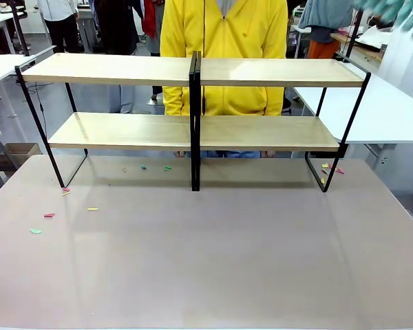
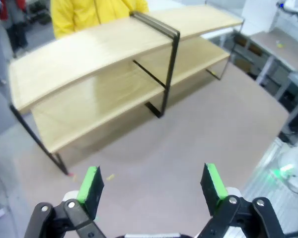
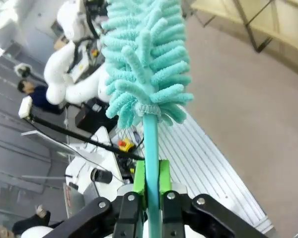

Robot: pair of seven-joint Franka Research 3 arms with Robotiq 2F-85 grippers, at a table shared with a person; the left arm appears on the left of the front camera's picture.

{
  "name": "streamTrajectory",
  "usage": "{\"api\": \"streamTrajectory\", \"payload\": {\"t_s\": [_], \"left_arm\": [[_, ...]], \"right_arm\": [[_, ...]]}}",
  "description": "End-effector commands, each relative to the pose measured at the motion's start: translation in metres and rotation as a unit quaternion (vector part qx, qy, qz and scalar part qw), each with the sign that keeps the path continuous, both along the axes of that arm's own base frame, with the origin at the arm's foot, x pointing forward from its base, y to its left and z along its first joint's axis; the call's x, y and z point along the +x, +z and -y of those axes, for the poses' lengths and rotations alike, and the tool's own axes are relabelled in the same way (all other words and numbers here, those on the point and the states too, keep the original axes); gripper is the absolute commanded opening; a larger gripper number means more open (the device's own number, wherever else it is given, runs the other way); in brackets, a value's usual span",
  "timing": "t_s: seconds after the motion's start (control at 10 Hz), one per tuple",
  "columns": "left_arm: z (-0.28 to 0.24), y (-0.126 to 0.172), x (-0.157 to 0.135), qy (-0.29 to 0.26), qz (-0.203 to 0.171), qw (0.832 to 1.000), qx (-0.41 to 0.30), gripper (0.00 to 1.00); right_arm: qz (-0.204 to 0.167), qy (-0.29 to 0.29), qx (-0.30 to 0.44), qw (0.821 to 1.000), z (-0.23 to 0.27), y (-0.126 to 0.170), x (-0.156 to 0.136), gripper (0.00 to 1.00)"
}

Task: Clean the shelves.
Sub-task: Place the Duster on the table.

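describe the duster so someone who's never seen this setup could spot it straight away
Start at the right gripper: its green pads are shut on a thin teal handle. Follow that handle up to the duster, a fluffy head of teal chenille fingers. Nothing else here is soft and shaggy; the shelves beyond are flat pale wood.

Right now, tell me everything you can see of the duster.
The duster has a fluffy teal head of soft chenille-like fingers on a thin, straight teal handle. The right pincer is shut on the handle just below the head, green pads pressed against both sides, holding it in the air beside the table. The front view shows its head blurred at the top right corner.
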State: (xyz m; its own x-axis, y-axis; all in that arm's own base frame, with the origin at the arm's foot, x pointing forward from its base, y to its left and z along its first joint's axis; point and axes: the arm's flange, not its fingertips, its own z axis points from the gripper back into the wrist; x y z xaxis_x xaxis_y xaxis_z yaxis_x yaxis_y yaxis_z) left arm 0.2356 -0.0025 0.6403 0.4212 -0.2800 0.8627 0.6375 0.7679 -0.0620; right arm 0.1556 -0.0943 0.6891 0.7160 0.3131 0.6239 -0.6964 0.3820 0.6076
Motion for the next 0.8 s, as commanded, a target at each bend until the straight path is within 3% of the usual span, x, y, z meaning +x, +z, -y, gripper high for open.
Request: {"api": "streamTrajectory", "payload": {"t_s": [0.0, 0.2, 0.3, 0.4, 0.5, 0.6, 0.7], "left_arm": [[-0.009, -0.086, 0.015, -0.013, -0.128, 0.987, -0.094, 1.00], [-0.005, -0.163, 0.039, 0.005, -0.215, 0.956, -0.200, 1.00], [0.006, -0.201, 0.051, -0.005, -0.278, 0.929, -0.245, 1.00], [0.017, -0.240, 0.061, 0.028, -0.320, 0.917, -0.235, 1.00], [0.030, -0.281, 0.065, 0.003, -0.406, 0.875, -0.264, 1.00], [0.040, -0.317, 0.060, -0.010, -0.466, 0.841, -0.276, 1.00], [0.041, -0.330, 0.053, -0.014, -0.483, 0.833, -0.269, 1.00]], "right_arm": [[-0.018, 0.054, -0.020, 0.998, 0.004, -0.057, 0.016, 0.12], [-0.083, 0.083, -0.105, 0.987, -0.010, -0.118, 0.041, 0.12], [-0.129, 0.116, -0.136, 0.975, -0.026, -0.159, 0.059, 0.12], [-0.165, 0.111, -0.154, 0.968, -0.039, -0.196, 0.076, 0.12], [-0.183, 0.088, -0.168, 0.965, -0.046, -0.229, 0.094, 0.12], [-0.191, 0.082, -0.171, 0.963, -0.046, -0.254, 0.113, 0.12], [-0.209, 0.088, -0.153, 0.962, -0.042, -0.266, 0.123, 0.12]]}}
